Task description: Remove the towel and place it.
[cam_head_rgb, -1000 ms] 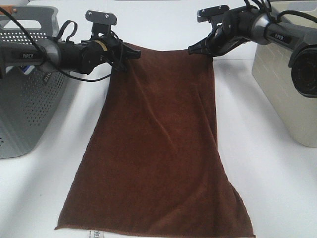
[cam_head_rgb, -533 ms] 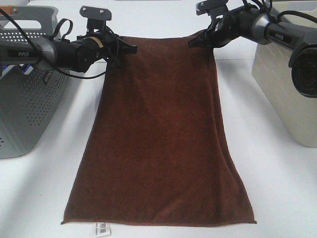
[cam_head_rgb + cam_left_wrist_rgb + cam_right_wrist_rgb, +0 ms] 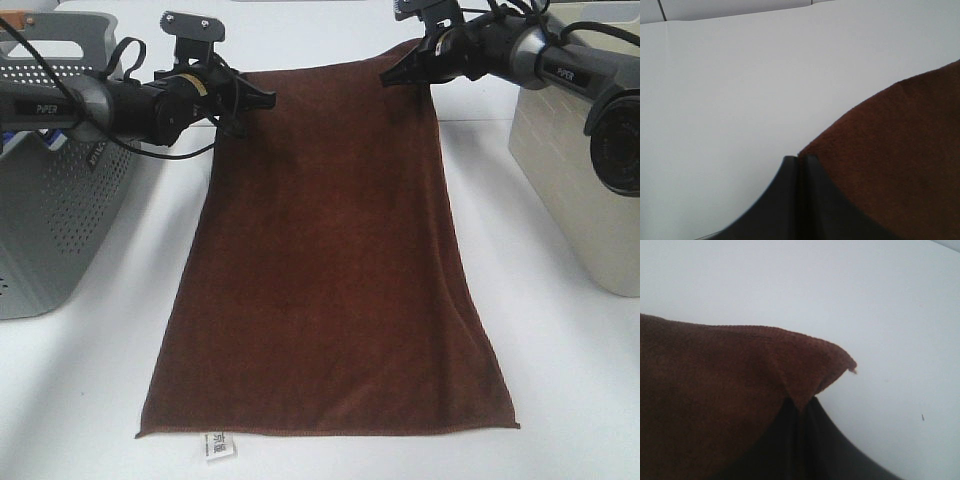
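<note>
The dark reddish-brown towel [image 3: 325, 260] hangs stretched from its two far corners down to the white table, its near edge lying flat with a small white tag [image 3: 221, 447] at the near left corner. My left gripper [image 3: 262, 100] is shut on the towel's far left corner; the left wrist view shows its shut fingers [image 3: 800, 170] pinching the cloth [image 3: 895, 160]. My right gripper [image 3: 392, 77] is shut on the far right corner; the right wrist view shows the cloth [image 3: 715, 390] folded over its shut tips [image 3: 801, 407].
A grey perforated laundry basket [image 3: 50, 200] stands at the left. A cream bin [image 3: 575, 170] stands at the right. White table [image 3: 560, 400] surrounds the towel.
Both grippers have lifted and drawn the towel's far edge away. The near edge slid farther onto the table, the tag now shows fully, and the cloth hangs smoother.
</note>
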